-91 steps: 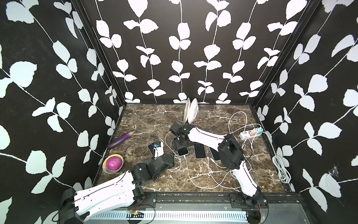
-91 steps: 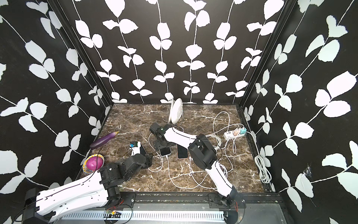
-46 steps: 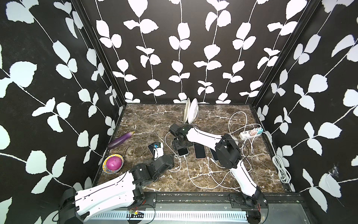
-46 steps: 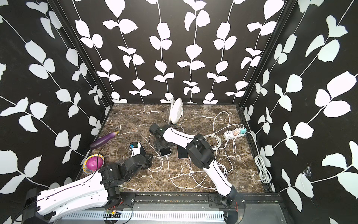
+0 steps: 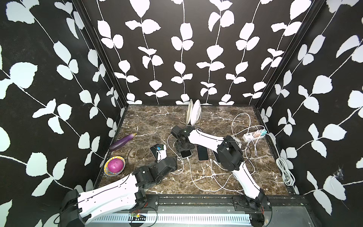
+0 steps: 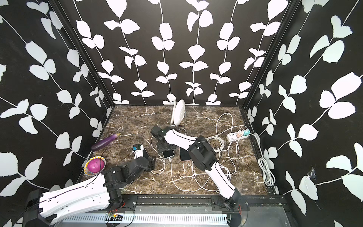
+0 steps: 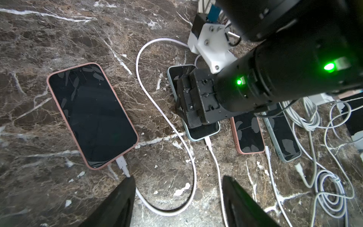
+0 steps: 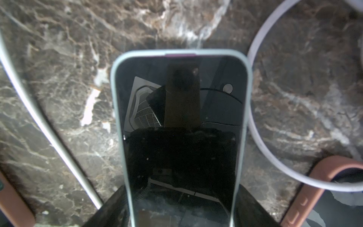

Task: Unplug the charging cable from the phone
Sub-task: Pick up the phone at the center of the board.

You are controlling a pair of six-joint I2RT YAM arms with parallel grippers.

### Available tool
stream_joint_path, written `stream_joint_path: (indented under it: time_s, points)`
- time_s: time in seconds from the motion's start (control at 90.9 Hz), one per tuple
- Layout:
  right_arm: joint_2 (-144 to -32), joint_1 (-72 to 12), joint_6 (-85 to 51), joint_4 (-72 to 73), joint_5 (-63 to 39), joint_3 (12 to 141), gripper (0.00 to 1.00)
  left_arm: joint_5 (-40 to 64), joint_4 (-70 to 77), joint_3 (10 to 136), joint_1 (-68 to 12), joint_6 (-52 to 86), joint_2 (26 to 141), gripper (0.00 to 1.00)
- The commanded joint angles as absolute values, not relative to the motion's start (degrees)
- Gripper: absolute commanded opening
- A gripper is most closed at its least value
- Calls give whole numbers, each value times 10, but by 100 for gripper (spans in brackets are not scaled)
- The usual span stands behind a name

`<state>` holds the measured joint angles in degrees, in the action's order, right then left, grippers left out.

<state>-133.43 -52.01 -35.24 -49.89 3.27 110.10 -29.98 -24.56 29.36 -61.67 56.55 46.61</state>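
A phone in a pale blue case (image 8: 179, 121) lies face up on the marble, also visible in both top views (image 5: 186, 154) (image 6: 168, 153). Its white charging cable (image 7: 209, 143) is plugged into the near end. My right gripper (image 8: 180, 208) straddles this phone, with its fingers (image 8: 110, 212) against both long sides. My left gripper (image 7: 178, 196) hovers open well above the marble, in front of the phones. One of its fingertips (image 7: 127, 188) appears beside the cable plug (image 7: 122, 164) of a pink-cased phone (image 7: 92, 116). A white cable loop appears between its fingers.
Two more phones (image 7: 248, 133) (image 7: 282, 137) lie beside the held one amid tangled white cables (image 5: 214, 176). A power strip (image 5: 254, 134) sits at the right, a coiled cable (image 5: 285, 171) near the right wall. Plates in a rack (image 5: 193, 115), an eggplant (image 5: 122, 141) and a bowl (image 5: 115, 165) stand around.
My right gripper's jaws have narrowed onto the pale blue phone's sides, and the arm has edged slightly down. My left arm has stayed where it was.
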Motion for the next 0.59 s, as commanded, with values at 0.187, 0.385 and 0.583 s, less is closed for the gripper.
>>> stream_joint_path:
  time_s: [0.187, 0.385, 0.583]
  points:
    - [-1307, -518, -350, -461, 39, 1036, 24, -262, -163, 257, -614, 564, 476, 73]
    - [-1245, -518, -337, -394, 30, 980, 0, -246, -130, 246, -615, 565, 493, 72]
    - [-1166, -518, -332, -335, 26, 924, 0, -213, -51, 212, -615, 559, 500, 70]
